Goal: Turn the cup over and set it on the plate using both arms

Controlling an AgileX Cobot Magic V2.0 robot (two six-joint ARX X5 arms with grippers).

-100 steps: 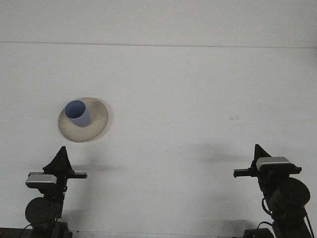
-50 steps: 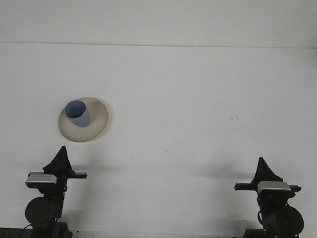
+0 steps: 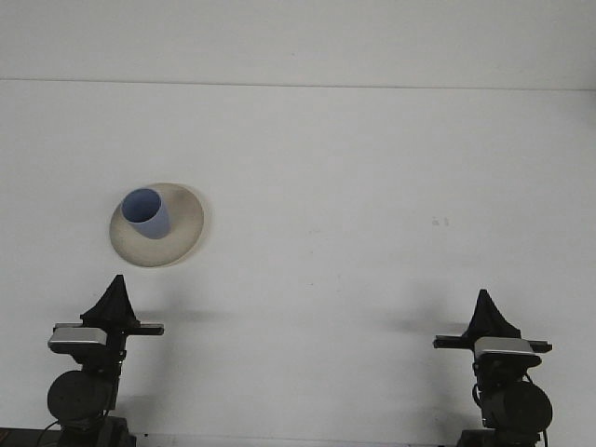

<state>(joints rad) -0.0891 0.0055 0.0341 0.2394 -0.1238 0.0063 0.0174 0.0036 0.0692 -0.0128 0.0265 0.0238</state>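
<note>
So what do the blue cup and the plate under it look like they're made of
Blue cup: probably plastic, with a matte, even colour and no glare, though glazed ceramic can't be ruled out. Plate: cream, dull and slightly mottled, which suggests ceramic or melamine; the view is too distant to settle it.

One blue cup (image 3: 146, 212), one plate (image 3: 182, 233), two pincers, left (image 3: 115, 296) and right (image 3: 487, 310)

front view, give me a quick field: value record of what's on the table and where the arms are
cup: blue cup, upright, mouth up, standing on the plate
plate: beige plate, left half of the table
left gripper: near edge, low, apart from the plate
right gripper: near edge on the right, far from the cup
held items: none seen
task state: cup appears placed
</note>
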